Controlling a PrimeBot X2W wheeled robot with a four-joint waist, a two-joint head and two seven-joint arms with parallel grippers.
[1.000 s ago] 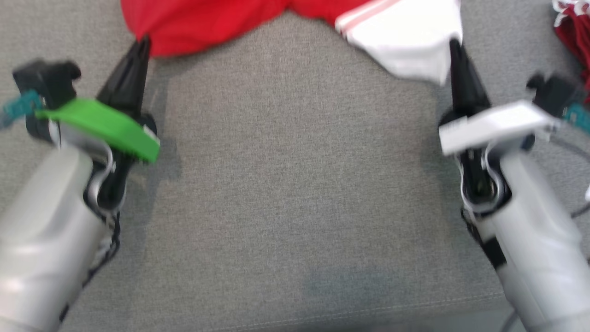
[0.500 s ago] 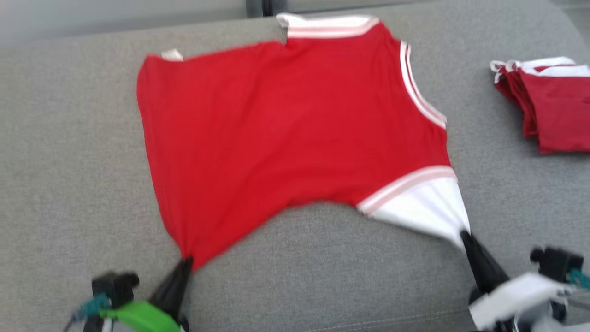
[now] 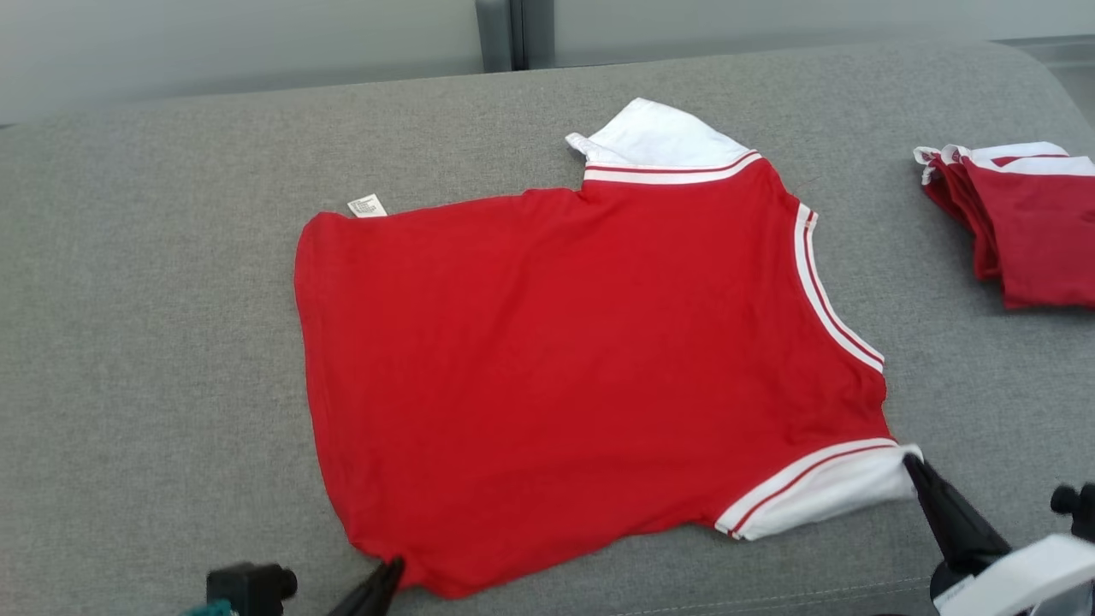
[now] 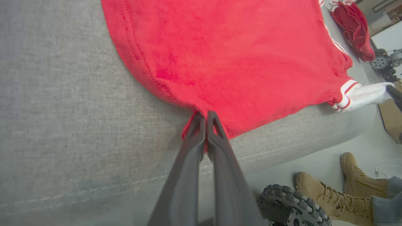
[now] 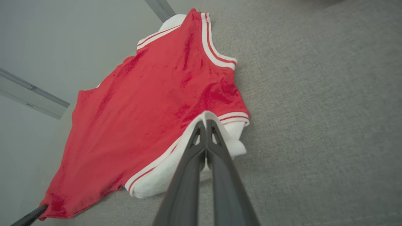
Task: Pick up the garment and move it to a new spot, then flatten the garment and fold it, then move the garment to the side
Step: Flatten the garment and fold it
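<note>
On shirt (image 3: 556,359); L pincer (image 4: 206,115) (+ R pincer (image 5: 206,122))

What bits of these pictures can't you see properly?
Head view: the writing on the white label of the red shirt is too small to read.
Head view: the folded red clothes are cut off by the right edge.
Head view: the left gripper is mostly cut off by the bottom edge.
Left wrist view: above the tan boots, the person is cut off by the picture's edge.
</note>
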